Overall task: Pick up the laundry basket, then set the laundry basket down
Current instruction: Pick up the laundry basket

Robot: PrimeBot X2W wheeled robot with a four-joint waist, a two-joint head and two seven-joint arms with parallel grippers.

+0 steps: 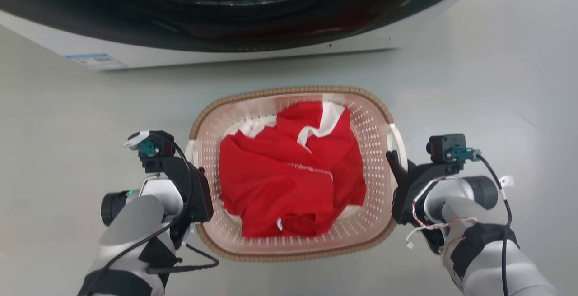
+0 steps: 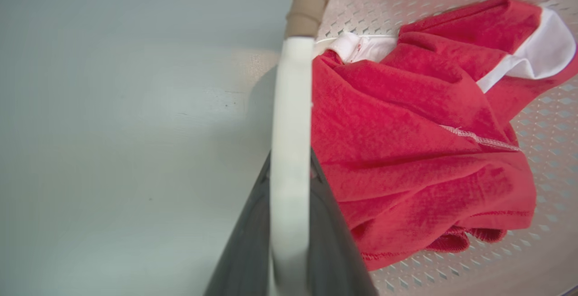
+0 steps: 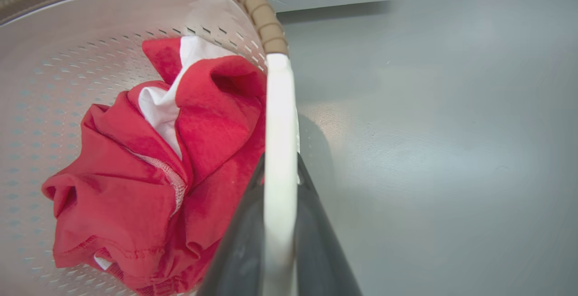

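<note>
Gripped the laundry basket's (image 1: 293, 90) white side handles (image 2: 291, 84) with left gripper (image 2: 290, 154) and right gripper (image 3: 280, 156); lift, set-down likely undone.

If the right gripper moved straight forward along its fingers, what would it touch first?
The right gripper straddles the white handle of the laundry basket. Going straight on, it would probably slide along that handle and first meet the brown rim where the handle ends; depth is hard to judge.

Bright, even light; close white handle (image 2: 289, 151) blurred in both wrist views.
</note>
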